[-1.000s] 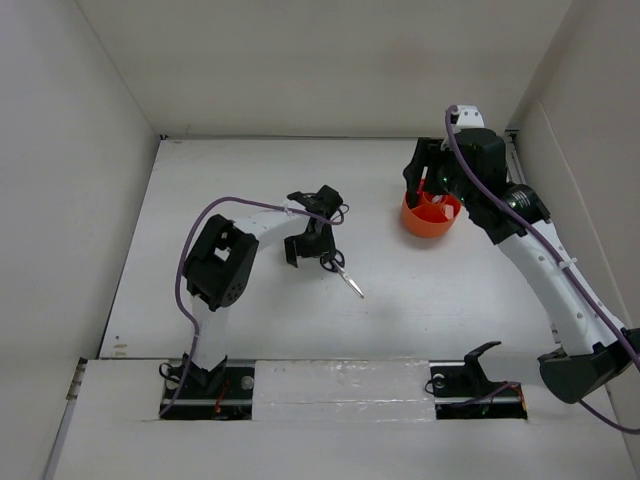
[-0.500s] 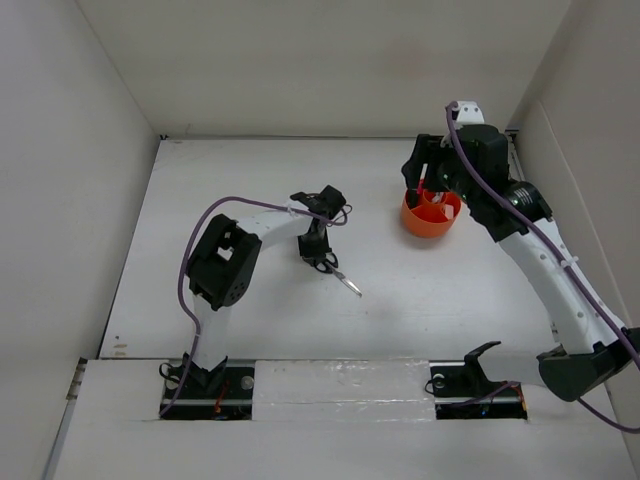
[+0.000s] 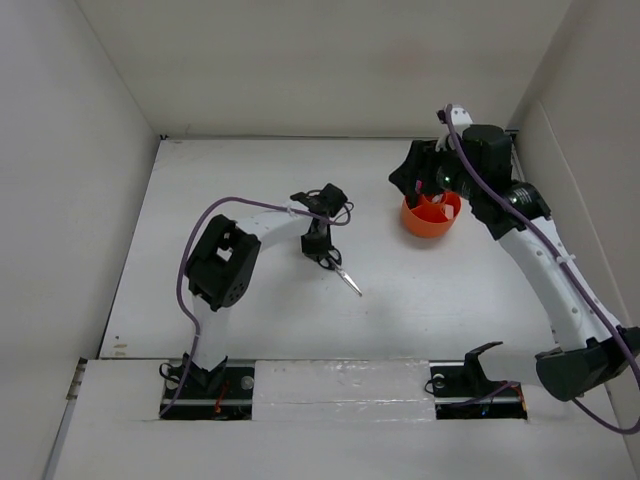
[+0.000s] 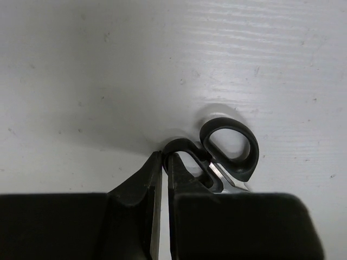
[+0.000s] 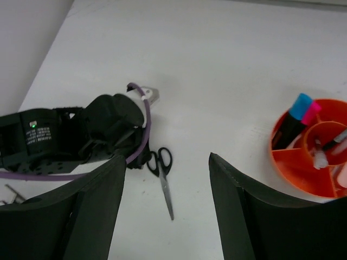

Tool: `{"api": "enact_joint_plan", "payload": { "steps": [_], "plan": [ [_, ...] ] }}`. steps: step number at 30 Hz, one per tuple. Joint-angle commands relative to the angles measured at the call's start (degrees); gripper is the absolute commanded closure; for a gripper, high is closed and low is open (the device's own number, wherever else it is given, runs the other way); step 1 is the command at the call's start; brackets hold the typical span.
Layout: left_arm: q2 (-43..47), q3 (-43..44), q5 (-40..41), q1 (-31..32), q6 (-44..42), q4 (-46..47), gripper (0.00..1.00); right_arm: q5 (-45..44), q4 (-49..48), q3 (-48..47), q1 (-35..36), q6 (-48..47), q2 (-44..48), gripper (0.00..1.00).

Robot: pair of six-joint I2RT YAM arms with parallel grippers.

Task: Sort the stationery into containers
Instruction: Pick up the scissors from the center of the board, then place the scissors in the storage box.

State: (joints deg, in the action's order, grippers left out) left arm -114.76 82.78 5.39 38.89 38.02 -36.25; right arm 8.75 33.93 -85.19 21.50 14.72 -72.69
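Note:
Black-handled scissors (image 3: 342,274) lie on the white table, blades pointing toward the near right. My left gripper (image 3: 322,252) stands over their handles, shut, its tips (image 4: 165,154) pinching the rim of one handle loop; the other loop (image 4: 252,157) lies free beside the right finger. The round orange tub (image 3: 430,224) sits at the far right and holds a blue-capped marker (image 5: 298,105), a pink highlighter (image 5: 310,112) and a pen (image 5: 336,140) in its compartments (image 5: 287,162). My right gripper (image 3: 410,182) hovers open at the tub's left rim, nothing between its fingers (image 5: 167,157). The right wrist view also shows the scissors (image 5: 167,189).
White walls close in the table on the left, back and right. The left arm's purple cable (image 3: 215,212) loops over its elbow. The left arm's black wrist (image 5: 65,141) fills the left of the right wrist view.
My left gripper has gone from open to shut on the scissors' handle loop. The right gripper has swung slightly left over the tub's rim.

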Motion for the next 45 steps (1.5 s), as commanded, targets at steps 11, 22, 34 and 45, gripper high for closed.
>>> {"api": "enact_joint_plan", "payload": {
  "steps": [11,22,34,45],
  "plan": [
    [16.3,2.6,0.7,-2.7,-8.9,4.9,1.0,23.8,-14.2,14.0,0.4,-4.3,-2.3,0.31],
    [27.1,0.1,-7.1,-2.7,-14.9,14.0,1.0,32.7,-19.4,15.5,2.1,-5.1,-6.5,0.33],
    [29.4,0.1,-12.3,-2.7,-16.7,15.2,1.0,31.3,-24.9,15.8,5.6,-0.7,-8.6,0.34],
    [30.0,-0.4,-17.5,-2.7,-17.2,18.0,1.0,29.4,-30.5,14.1,7.0,3.6,-12.7,0.4]
  ]
}}
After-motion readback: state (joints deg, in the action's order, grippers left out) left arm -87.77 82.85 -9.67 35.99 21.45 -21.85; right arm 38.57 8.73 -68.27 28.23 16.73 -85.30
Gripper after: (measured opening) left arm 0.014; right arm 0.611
